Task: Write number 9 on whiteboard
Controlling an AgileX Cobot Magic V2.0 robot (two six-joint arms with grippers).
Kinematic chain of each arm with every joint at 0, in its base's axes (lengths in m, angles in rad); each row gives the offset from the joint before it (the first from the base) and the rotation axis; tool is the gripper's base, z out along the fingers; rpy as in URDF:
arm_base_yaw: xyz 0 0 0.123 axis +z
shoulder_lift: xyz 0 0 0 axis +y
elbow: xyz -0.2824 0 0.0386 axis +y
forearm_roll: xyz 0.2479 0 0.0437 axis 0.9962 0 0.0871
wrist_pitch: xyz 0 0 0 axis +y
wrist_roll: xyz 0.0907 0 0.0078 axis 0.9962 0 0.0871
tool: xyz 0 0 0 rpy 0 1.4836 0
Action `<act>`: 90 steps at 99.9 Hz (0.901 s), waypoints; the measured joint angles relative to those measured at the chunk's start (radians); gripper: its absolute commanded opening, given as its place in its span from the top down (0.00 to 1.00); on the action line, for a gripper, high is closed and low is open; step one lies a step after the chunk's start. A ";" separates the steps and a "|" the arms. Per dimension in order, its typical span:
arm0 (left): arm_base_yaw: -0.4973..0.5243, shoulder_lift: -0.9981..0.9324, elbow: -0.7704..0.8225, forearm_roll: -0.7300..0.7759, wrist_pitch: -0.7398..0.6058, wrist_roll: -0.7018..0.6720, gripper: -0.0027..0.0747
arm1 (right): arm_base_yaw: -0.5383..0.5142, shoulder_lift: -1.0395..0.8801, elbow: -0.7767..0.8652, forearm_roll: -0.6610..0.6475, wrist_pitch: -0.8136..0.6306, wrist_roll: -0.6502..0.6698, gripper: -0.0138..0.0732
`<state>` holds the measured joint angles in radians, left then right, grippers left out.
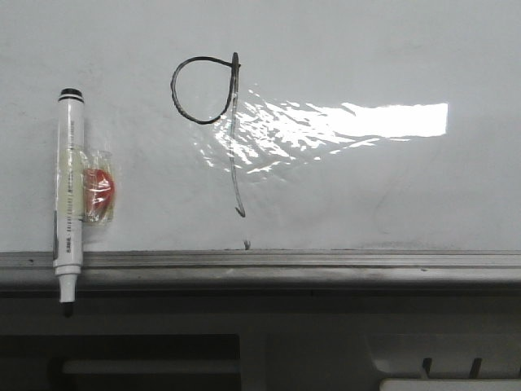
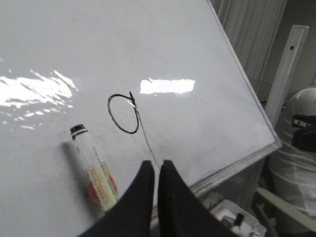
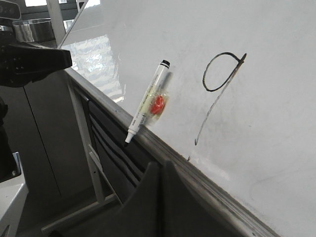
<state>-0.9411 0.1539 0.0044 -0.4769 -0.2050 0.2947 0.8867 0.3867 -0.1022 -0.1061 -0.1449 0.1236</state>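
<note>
Since both arms stand clear of the writing surface, the record for this moment reads as follows.

Item 1, the left gripper [image 2: 157,170]: fingers pressed together, nothing between them, held off the whiteboard [image 2: 197,74]. Judged a withdrawn rest pose, the tool having no further use.

Item 2, the right gripper [image 3: 162,170]: fingers likewise closed on nothing, sitting below the grey ledge [image 3: 163,148] and away from the board face.

Item 3, the marker [image 1: 68,199]: white barrel, black cap end uppermost, dark nib pointing down past the ledge. It clings flat to the board by a small clear-wrapped red piece [image 1: 99,195] taped to its side, probably a magnet. Seen from the left gripper, it lies just beyond and to one side of the fingertips; from the right gripper it lies further off, up along the ledge. Judged parked there so that neither gripper need hold it.

Item 4, the number 9 [image 1: 213,110]: thin black line, rounded loop joined at its top to a long, slightly bowed tail ending in a small hook just above the ledge. A stray dot sits beneath the hook. Tail fainter than loop, partly washed out by glare. Position: directly ahead of the left fingertips, with the marker beside it. Figure appears complete and legible.
</note>
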 measured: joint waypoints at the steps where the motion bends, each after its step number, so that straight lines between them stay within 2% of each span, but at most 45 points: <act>1: 0.003 0.000 0.000 0.009 -0.002 0.000 0.99 | 0.000 0.000 0.000 0.000 0.000 0.000 0.92; 16: 0.134 0.000 0.000 0.207 0.000 0.000 0.99 | 0.000 0.000 0.000 -0.002 0.000 -0.002 0.92; 33: 0.405 -0.042 0.000 0.252 0.014 0.000 0.99 | 0.000 0.000 0.000 -0.002 0.000 -0.002 0.92; 48: 0.626 -0.153 0.000 0.292 0.123 -0.002 0.99 | 0.000 0.000 0.001 -0.002 0.000 -0.002 0.92; 56: 0.722 -0.158 0.000 0.366 0.185 -0.071 0.99 | 0.000 0.000 0.001 -0.002 0.000 -0.002 0.92; 66: 0.777 -0.158 0.000 0.442 0.275 -0.234 0.99 | 0.000 0.000 0.001 -0.002 0.004 -0.002 0.92; 73: 0.795 -0.158 0.000 0.466 0.328 -0.295 0.99 | 0.000 0.000 0.001 -0.002 0.004 -0.002 0.92; 90: 0.805 -0.158 0.000 0.477 0.512 -0.325 0.99 | 0.000 0.000 0.001 -0.002 0.004 -0.002 0.92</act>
<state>-0.1366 -0.0046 0.0044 0.0000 0.3068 -0.0307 0.8867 0.3867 -0.1008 -0.1078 -0.1408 0.1220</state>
